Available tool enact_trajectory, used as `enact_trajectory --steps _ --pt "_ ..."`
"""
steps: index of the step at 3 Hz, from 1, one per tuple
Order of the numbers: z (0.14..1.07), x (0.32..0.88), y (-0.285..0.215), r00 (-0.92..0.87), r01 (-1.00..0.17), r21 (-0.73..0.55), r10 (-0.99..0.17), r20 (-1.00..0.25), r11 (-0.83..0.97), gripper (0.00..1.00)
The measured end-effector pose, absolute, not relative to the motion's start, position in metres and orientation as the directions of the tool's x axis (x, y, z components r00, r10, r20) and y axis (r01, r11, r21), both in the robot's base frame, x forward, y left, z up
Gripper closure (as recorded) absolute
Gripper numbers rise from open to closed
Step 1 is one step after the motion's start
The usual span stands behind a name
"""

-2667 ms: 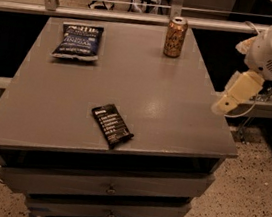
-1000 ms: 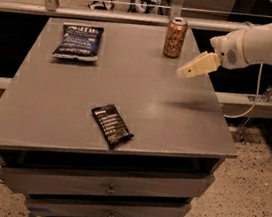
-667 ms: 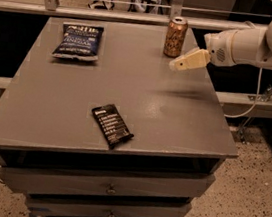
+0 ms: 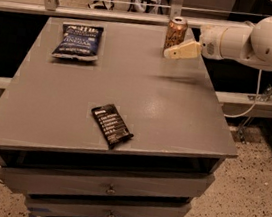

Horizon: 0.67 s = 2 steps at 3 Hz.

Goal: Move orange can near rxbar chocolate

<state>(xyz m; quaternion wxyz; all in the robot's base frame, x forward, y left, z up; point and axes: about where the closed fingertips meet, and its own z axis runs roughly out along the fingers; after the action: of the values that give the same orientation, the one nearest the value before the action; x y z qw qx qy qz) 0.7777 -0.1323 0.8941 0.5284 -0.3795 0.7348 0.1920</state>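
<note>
The orange can (image 4: 176, 32) stands upright at the far right of the grey tabletop (image 4: 115, 77). The rxbar chocolate (image 4: 112, 125), a flat black bar with white text, lies near the front middle of the tabletop. My gripper (image 4: 174, 52) reaches in from the right on a white arm and hovers just in front of the can's lower right side, very close to it. It holds nothing that I can see.
A dark blue chip bag (image 4: 79, 41) lies at the far left of the tabletop. The tabletop sits on a drawer cabinet (image 4: 109, 190). A metal rail (image 4: 114, 14) runs behind the table. A cable (image 4: 250, 104) hangs at the right.
My gripper has moved from the table's right edge leftward and toward the back, up to the orange can. The can, bar and chip bag have not moved.
</note>
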Motion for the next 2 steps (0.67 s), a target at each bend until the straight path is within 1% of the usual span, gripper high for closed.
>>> enact_trajectory --steps 2 --pt "0.885 0.814 -0.128 -0.126 -0.737 -0.116 -0.304 -0.944 0.665 0.0"
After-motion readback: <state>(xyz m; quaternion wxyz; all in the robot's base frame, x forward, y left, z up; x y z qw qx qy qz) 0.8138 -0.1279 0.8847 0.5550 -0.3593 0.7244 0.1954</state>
